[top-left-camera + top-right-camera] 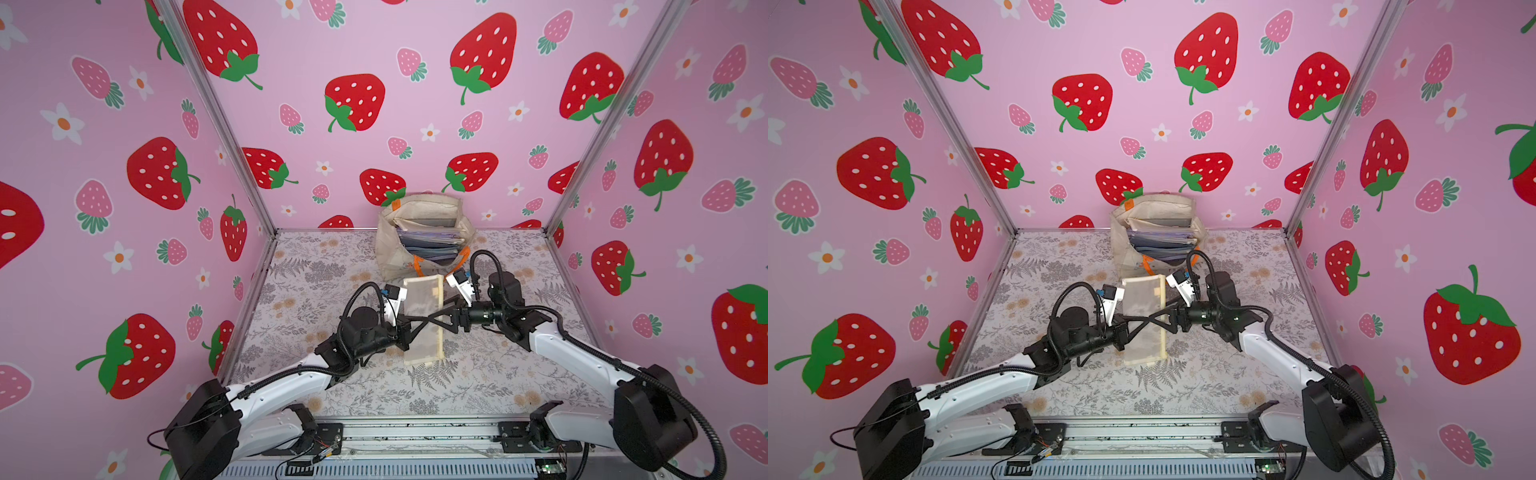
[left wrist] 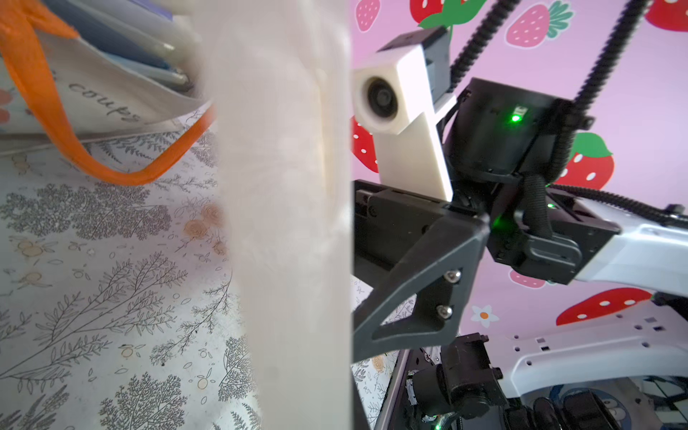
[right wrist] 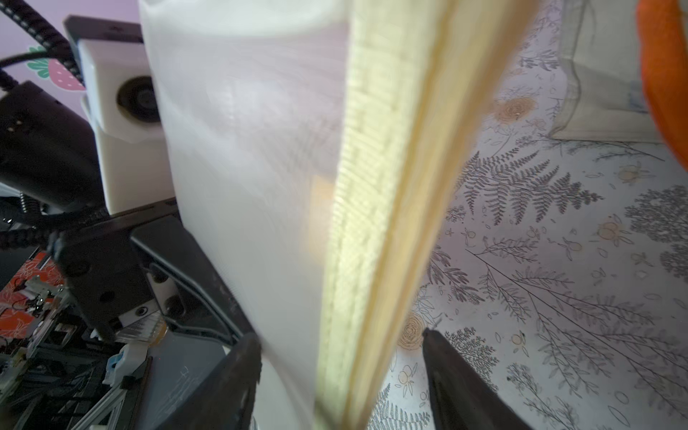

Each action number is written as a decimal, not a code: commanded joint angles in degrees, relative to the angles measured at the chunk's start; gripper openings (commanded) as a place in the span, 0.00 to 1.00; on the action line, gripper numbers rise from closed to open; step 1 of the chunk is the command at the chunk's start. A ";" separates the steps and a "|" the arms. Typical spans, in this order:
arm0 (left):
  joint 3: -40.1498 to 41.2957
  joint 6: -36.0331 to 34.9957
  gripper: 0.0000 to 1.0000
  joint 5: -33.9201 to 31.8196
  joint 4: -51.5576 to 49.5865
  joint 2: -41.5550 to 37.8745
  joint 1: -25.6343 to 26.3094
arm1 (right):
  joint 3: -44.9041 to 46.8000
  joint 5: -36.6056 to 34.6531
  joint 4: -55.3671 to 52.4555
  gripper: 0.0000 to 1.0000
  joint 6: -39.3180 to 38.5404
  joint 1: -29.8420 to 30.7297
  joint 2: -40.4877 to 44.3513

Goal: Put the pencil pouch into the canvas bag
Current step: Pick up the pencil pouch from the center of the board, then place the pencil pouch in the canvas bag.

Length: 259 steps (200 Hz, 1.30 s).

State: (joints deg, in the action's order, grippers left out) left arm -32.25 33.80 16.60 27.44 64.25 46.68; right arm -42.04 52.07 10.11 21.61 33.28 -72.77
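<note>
The pencil pouch [image 1: 424,328] is a long cream mesh pouch with a pale yellow zipper edge. It is lifted between my two arms in both top views, just in front of the canvas bag [image 1: 390,249]. My left gripper [image 1: 430,318] is shut on the pouch from the left. In the left wrist view the pouch [image 2: 290,223] hides my left jaws. My right gripper [image 3: 342,387] is open; its fingers [image 3: 458,387] stand apart on either side of the zipper edge [image 3: 379,223]. The bag [image 1: 1125,245] stands open at the back, with orange handles [image 2: 44,111].
Folders and books [image 1: 432,243] fill much of the canvas bag. The floral table cover [image 1: 498,374] ends at pink strawberry walls on three sides, with metal posts [image 1: 232,145] in the corners. The arm bases sit on a rail [image 1: 415,436] at the front edge.
</note>
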 commanded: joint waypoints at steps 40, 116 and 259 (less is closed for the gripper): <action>1.13 -2.82 0.00 2.18 -0.04 -2.06 0.43 | 0.12 3.89 9.84 0.27 1.60 3.81 3.29; 0.79 -2.60 0.46 -6.48 -7.86 -3.35 0.16 | -5.75 -1.98 -4.55 0.00 -8.65 3.72 7.54; 7.81 2.97 0.88 -6.64 -14.79 -9.35 -13.46 | -84.00 -35.54 -45.43 0.00 -58.68 -6.38 -38.13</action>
State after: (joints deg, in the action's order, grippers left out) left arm -24.82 36.32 6.81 12.12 54.83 35.29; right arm -116.97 21.45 -30.00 -26.28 26.61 -104.29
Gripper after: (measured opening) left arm 0.884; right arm 0.057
